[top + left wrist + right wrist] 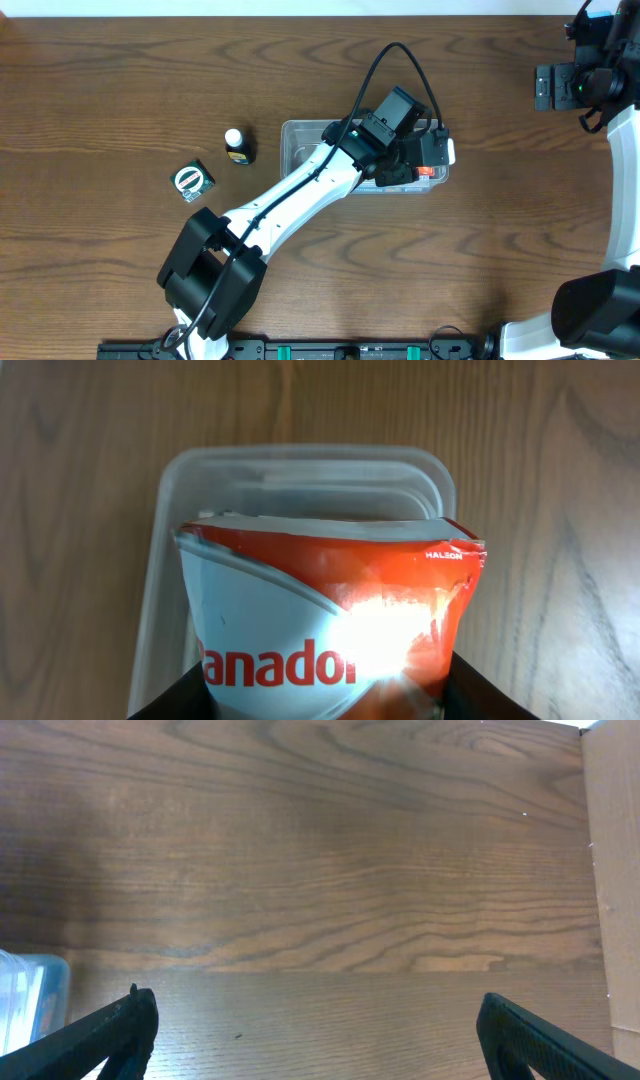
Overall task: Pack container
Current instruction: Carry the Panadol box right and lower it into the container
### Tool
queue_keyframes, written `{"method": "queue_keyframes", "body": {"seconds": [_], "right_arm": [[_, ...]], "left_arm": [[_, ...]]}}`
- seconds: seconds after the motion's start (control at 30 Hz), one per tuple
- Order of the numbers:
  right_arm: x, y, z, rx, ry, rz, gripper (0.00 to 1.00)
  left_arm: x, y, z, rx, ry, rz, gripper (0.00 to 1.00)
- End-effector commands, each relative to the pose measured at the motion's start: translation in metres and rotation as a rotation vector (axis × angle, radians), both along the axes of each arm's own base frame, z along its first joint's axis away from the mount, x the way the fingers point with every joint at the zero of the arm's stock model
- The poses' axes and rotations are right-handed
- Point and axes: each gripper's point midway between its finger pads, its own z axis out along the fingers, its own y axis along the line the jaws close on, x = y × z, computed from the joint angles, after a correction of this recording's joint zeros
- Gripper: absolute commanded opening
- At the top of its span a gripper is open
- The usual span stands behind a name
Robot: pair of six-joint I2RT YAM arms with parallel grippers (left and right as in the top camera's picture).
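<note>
Two dark fingers [175,700] of the left gripper [420,165] flanked a red and pale-blue Panadol packet [320,610], closed on its lower part and holding it up in front of the wrist camera. Straight beyond the packet's crimped top edge lay the container [300,475], clear and seemingly with nothing yet inside, its long axis running away from the gripper in the wrist view. From overhead that axis ran left to right across the tabletop [120,80], and the gripper hung over the container's right-hand end, so the drop looked to be straight down rather than sideways. How high the packet sat above the container floor could not be told. The left arm was plainly the nearer one; the right gripper [315,1008] stood well apart at the far right corner, its fingers spread wide with nothing between them, over bare wood. Left of the container, a small white-capped bottle [237,145] and a green-and-white boxed item [192,180] waited on the tabletop
</note>
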Motion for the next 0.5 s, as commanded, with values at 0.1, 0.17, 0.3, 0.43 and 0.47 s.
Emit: {"method": "queue_keyframes", "body": {"seconds": [0.1,0.17,0.3,0.43,0.47], "right_arm": [[0.0001,-0.0001,0.0034,0.007,-0.011,-0.007,0.99],[0.0001,-0.0001,0.0034,0.007,-0.011,-0.007,0.99],[0.0001,-0.0001,0.0034,0.007,-0.011,-0.007,0.99],[0.0001,-0.0001,0.0034,0.007,-0.011,-0.007,0.99],[0.0001,-0.0001,0.0034,0.007,-0.011,-0.007,0.99]], "left_arm": [[0.0130,-0.0084,0.0012,-0.025,-0.065,-0.013,0.51],[0.0151,-0.0105,0.0037,-0.036,-0.077,-0.013,0.51],[0.0145,-0.0100,0.0031,-0.033,-0.073,-0.013,0.50],[0.0136,-0.0092,0.0021,-0.029,-0.068,-0.013,0.50],[0.0136,-0.0092,0.0019,-0.029,-0.068,-0.013,0.51]]}}
